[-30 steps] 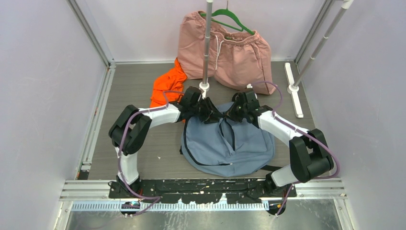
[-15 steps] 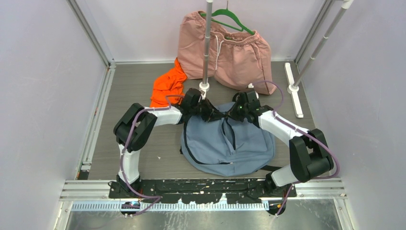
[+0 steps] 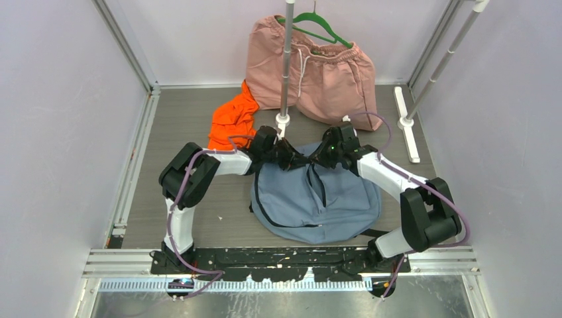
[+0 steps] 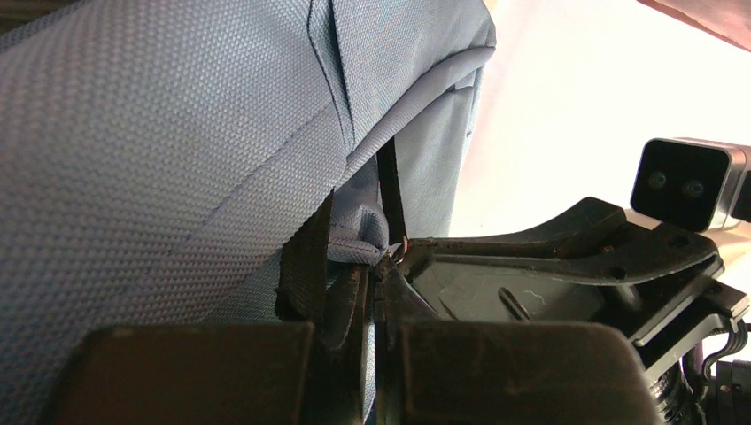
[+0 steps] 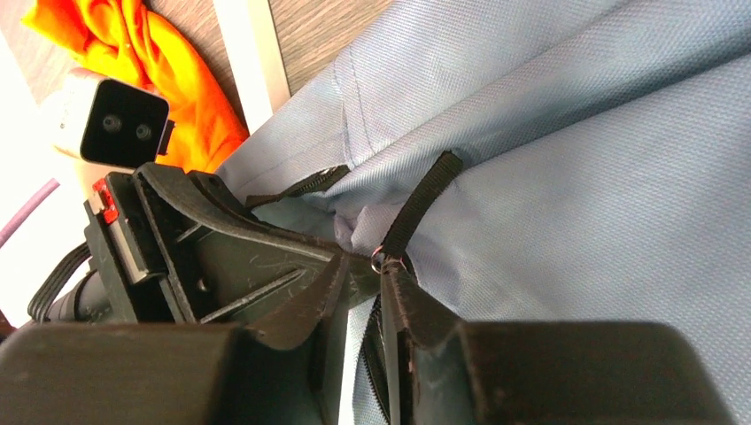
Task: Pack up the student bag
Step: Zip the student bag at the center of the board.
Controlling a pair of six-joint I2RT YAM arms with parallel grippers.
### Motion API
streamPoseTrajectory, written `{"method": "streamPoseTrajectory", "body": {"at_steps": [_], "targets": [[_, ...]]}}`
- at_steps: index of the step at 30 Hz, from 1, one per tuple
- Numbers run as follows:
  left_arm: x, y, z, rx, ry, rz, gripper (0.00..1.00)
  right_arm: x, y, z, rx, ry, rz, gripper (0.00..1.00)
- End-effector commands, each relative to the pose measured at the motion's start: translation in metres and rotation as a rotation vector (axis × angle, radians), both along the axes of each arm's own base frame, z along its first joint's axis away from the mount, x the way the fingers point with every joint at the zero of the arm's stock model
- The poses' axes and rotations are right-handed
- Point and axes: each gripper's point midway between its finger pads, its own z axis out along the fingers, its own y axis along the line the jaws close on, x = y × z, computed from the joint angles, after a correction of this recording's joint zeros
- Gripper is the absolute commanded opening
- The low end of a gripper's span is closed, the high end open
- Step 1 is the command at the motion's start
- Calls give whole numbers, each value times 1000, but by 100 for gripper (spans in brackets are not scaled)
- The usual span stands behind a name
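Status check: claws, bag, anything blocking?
Left claw shut on student bag at top edge. Right claw at zipper pull, grip unclear. Bag lying flat. Rack pole close behind the claws.

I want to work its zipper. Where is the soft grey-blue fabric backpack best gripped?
By the thin black webbing pull tab at the backpack's far top edge, probably coming from the far right: it stands clear of the fabric, flat and narrow.
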Motion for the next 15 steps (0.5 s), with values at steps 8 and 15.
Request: {"method": "streamPoseTrajectory", "body": {"at_steps": [8, 15], "targets": [[5, 4, 10, -27, -36, 28, 0, 17, -12, 0, -99, 26, -43, 29], [4, 6, 9, -34, -37, 25, 0, 18, -22, -10, -129, 47, -85, 38]]}}
